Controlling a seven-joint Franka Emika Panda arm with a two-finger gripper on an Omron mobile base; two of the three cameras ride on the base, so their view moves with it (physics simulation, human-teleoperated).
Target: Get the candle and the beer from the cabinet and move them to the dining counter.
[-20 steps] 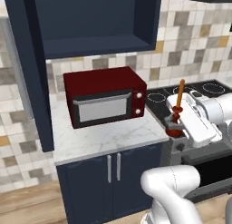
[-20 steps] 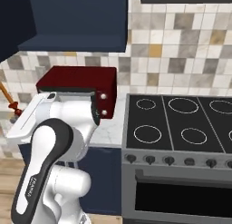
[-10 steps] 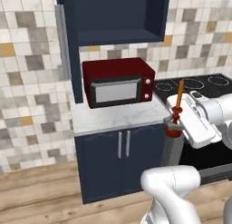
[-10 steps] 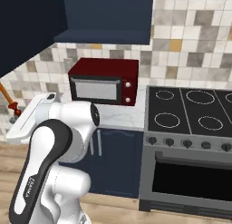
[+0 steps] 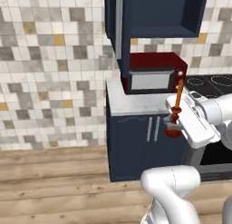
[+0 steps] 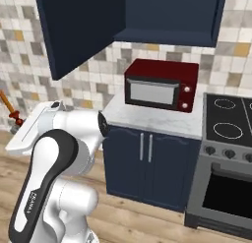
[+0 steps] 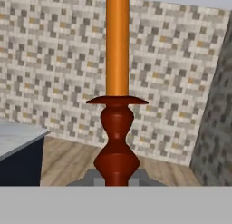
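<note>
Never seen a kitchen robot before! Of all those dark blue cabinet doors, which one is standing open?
The wall cabinet above the red microwave: its door is swung out. The two base cabinet doors below the counter are shut.

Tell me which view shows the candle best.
The hand view: the candle stands upright at centre, orange stick and red-brown holder close up. The left base view shows it whole but small, held beside the microwave. The right base view catches it at the left edge.
</note>
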